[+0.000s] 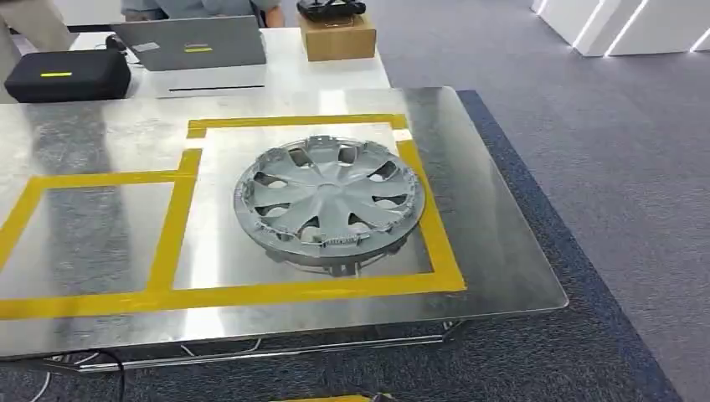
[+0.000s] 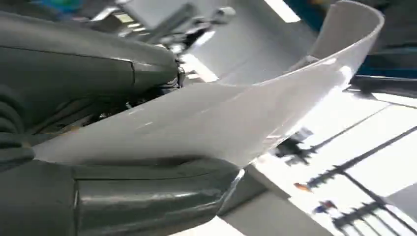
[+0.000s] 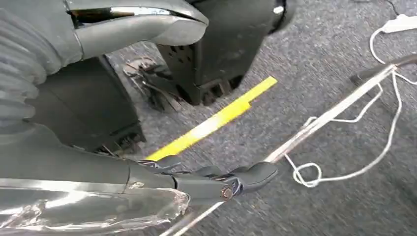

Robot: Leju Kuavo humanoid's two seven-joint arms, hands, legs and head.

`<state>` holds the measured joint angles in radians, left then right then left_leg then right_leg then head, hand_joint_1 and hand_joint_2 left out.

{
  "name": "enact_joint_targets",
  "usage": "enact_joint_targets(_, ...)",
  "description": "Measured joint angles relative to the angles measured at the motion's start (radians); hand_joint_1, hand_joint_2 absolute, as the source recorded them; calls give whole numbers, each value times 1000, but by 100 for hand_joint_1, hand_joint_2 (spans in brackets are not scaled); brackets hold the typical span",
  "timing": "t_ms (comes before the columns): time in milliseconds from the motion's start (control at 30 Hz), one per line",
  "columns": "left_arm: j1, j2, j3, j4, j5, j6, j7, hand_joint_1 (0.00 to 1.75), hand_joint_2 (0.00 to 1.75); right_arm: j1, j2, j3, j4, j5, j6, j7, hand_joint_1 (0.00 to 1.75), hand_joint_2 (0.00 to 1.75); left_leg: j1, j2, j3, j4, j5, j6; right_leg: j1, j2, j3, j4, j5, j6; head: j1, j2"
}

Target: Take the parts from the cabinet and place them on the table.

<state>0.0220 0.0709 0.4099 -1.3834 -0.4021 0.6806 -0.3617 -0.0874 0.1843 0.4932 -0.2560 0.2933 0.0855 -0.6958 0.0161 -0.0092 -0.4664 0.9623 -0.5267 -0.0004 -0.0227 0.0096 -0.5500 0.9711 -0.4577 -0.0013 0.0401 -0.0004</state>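
Note:
A silver wheel cover [image 1: 328, 205] lies flat on the steel table [image 1: 502, 251], inside the right yellow-taped rectangle. The left taped rectangle [image 1: 92, 230] holds nothing. In the left wrist view my left hand [image 2: 88, 196] grips a white, glossy, curved panel part [image 2: 221, 123] between its thick thumb and the darker fingers [image 2: 98, 64]. It holds the part up in the air. In the right wrist view my right hand [image 3: 147, 182] hangs over the carpet, its thumb [image 3: 137, 24] far from its straight fingers [image 3: 221, 182], with nothing between them. Crinkled clear film [image 3: 98, 211] lies along the fingers' outer side.
Behind the steel table a white desk carries a laptop [image 1: 191, 43], a black case [image 1: 67, 75] and a cardboard box [image 1: 337, 35]; a person [image 1: 201, 7] sits there. A yellow floor stripe [image 3: 211, 120], a metal frame bar [image 3: 319, 123] and a white cable [image 3: 344, 147] lie near my right hand.

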Motion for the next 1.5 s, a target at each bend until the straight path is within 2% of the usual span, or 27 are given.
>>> enact_joint_targets(67,14,-4,-66,-70,-118,-7,43,175,175,7,-12,0,-6,-14,14,-1,0,175,-2,1,0,1,-2,3,-2,0,1,-4,0,7,0,0)
enact_joint_targets(100,18,-4,-93,-102,-165,-23,65,175,175,9,-16,0,-10,-24,15,-1,0,175,-7,1,-10,-1,-13,23,-9,-3,13,-16,9,46,-1,0)
enact_joint_targets(133,21,-4,-119,-130,-200,-49,87,175,175,11,-19,1,-11,-32,16,-1,0,175,-5,4,-4,-11,-18,39,-9,-5,5,5,26,61,-3,0)
enact_joint_targets(167,21,-1,-143,-154,-230,-82,106,175,175,13,-21,1,-17,-41,17,-1,0,175,1,0,18,-23,-15,47,-9,-6,-5,18,23,63,0,0)
enact_joint_targets(200,22,3,-172,-175,-259,-128,128,175,175,14,-25,1,-23,-48,17,-2,0,175,4,5,29,-33,-17,53,-7,-5,-27,40,11,54,2,0)
enact_joint_targets(267,6,33,-230,-198,-336,-271,199,175,175,11,-27,2,-29,-62,21,-2,0,175,3,3,42,-33,-25,55,-7,-5,-107,165,-40,37,6,0)
enact_joint_targets(333,-17,51,-277,-194,-382,-315,243,175,175,11,-31,8,-29,-66,22,-2,0,175,3,-1,54,-31,-32,47,-7,-4,-204,298,-76,57,5,0)
enact_joint_targets(367,-25,52,-288,-192,-382,-318,251,175,175,11,-32,11,-29,-68,22,-2,0,175,5,-1,65,-31,-38,36,-7,-4,-230,312,-64,64,6,0)
enact_joint_targets(400,-30,55,-293,-189,-384,-323,254,175,175,11,-33,13,-29,-70,22,-2,0,175,9,-1,80,-31,-49,28,-8,-5,-230,282,-33,55,5,0)
enact_joint_targets(467,-45,66,-312,-186,-392,-328,248,175,175,11,-34,17,-30,-77,23,-2,0,175,22,-1,122,-30,-80,7,-13,-9,-179,131,28,56,4,0)
enact_joint_targets(500,-51,69,-319,-185,-396,-331,248,175,175,14,-34,18,-30,-79,23,-2,0,175,24,0,136,-30,-98,-3,-19,-14,-158,61,91,59,7,0)
enact_joint_targets(533,-56,71,-328,-184,-408,-331,259,175,175,14,-35,21,-29,-79,23,-1,0,175,26,0,151,-24,-108,-13,-7,-14,-169,76,77,64,5,0)
enact_joint_targets(567,-63,73,-330,-181,-414,-329,275,175,175,9,-36,24,-30,-80,22,-1,0,175,26,-1,141,-28,-113,-23,-3,-14,-151,81,57,42,5,0)
enact_joint_targets(600,-72,76,-331,-171,-402,-325,289,175,175,6,-36,28,-30,-80,22,-1,0,175,31,1,154,-41,-116,-30,3,-11,-155,82,65,33,3,0)
enact_joint_targets(667,-94,79,-313,-128,-358,-268,287,175,175,0,-39,36,-29,-80,20,-1,0,175,38,-1,145,6,-53,-54,9,1,-114,55,61,14,5,0)
enact_joint_targets(733,-107,79,-265,-79,-324,-165,253,175,175,-9,-39,46,-29,-79,14,-2,0,175,39,1,65,149,-27,-50,5,-1,-88,25,55,-3,-3,0)
enact_joint_targets(833,-113,78,-207,-38,-284,-93,208,175,175,-13,-39,59,-29,-78,8,-2,0,175,35,1,-69,264,-158,-48,6,3,-82,23,45,-12,-13,0)
enact_joint_targets(867,-108,74,-196,-31,-267,-62,188,175,175,-13,-39,61,-29,-77,5,-2,0,175,35,1,-96,271,-165,-50,8,3,-82,24,43,-12,-13,0)
enact_joint_targets(900,-102,64,-173,-26,-240,-24,148,175,175,-13,-39,63,-28,-77,2,-2,0,175,35,1,-110,253,-134,-51,8,4,-81,25,40,-10,-13,0)
enact_joint_targets(1000,-101,8,-66,-30,-185,13,-21,175,175,-13,-39,77,-27,-71,-5,-2,0,175,37,5,-63,61,40,-47,8,3,-66,28,31,5,-14,0)
enact_joint_targets(1033,-101,-11,-41,-31,-175,14,-52,175,175,-15,-39,79,-26,-71,-7,-2,0,175,30,8,-64,55,12,-47,9,1,-63,29,31,14,-11,0)
enact_joint_targets(1067,-101,-27,-20,-32,-173,14,-61,175,175,-17,-39,80,-25,-71,-8,-2,0,175,26,13,-65,33,-17,-38,10,2,-70,34,29,21,-16,0)
enact_joint_targets(1133,-92,-53,12,-43,-172,17,-69,175,175,-16,-39,85,-25,-69,-8,-2,0,175,19,10,-66,38,12,-23,8,-1,-65,27,21,36,-12,0)
enact_joint_targets(1167,-93,-66,23,-46,-173,18,-70,175,175,-16,-39,86,-25,-69,-8,-2,0,175,25,9,-63,34,21,-33,8,-4,-72,30,8,26,-10,0)
enact_joint_targets(1267,-95,-87,41,-52,-174,18,-70,175,175,-17,-39,89,-24,-69,-8,-2,0,175,20,4,-60,34,20,-24,9,-4,-66,25,18,-26,-9,0)
enact_joint_targets(1400,-94,-103,59,-54,-173,18,-71,175,175,-16,-39,93,-24,-69,-8,-2,0,175,13,2,-60,34,20,-16,7,-3,-53,20,32,-26,-8,0)
enact_joint_targets(1500,-92,-121,65,-69,-129,18,-121,175,175,-16,-39,95,-24,-67,-22,-2,0,175,10,3,-60,35,15,-9,4,-3,-53,19,29,-21,-9,0)
